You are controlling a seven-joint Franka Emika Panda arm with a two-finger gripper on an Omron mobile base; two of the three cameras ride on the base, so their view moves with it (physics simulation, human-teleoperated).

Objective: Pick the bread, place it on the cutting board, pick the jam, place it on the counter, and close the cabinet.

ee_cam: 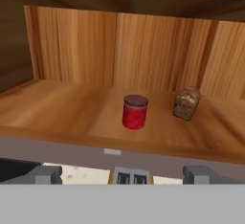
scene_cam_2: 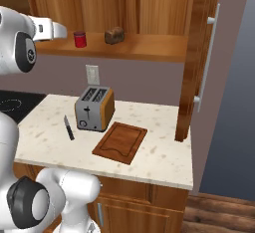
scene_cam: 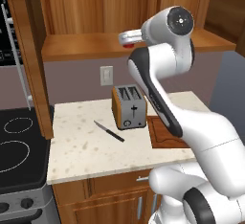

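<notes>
Two things sit on the open cabinet (scene_cam_2: 149, 8) shelf: the jam (ee_cam: 135, 111) dead ahead of the hand, and the bread (ee_cam: 186, 103) just beside it, a little further back and off to one side. The gripper (ee_cam: 122, 175) hovers in front of the shelf edge, fingers spread wide and holding nothing. To my eye the bread comes first, so the hand must shift sideways past the jar without knocking it. Shelf room around both looks generous. Down below, the cutting board (scene_cam_2: 121, 141) lies bare on the counter (scene_cam_2: 159, 152), right beside the toaster (scene_cam_2: 94, 108).
</notes>
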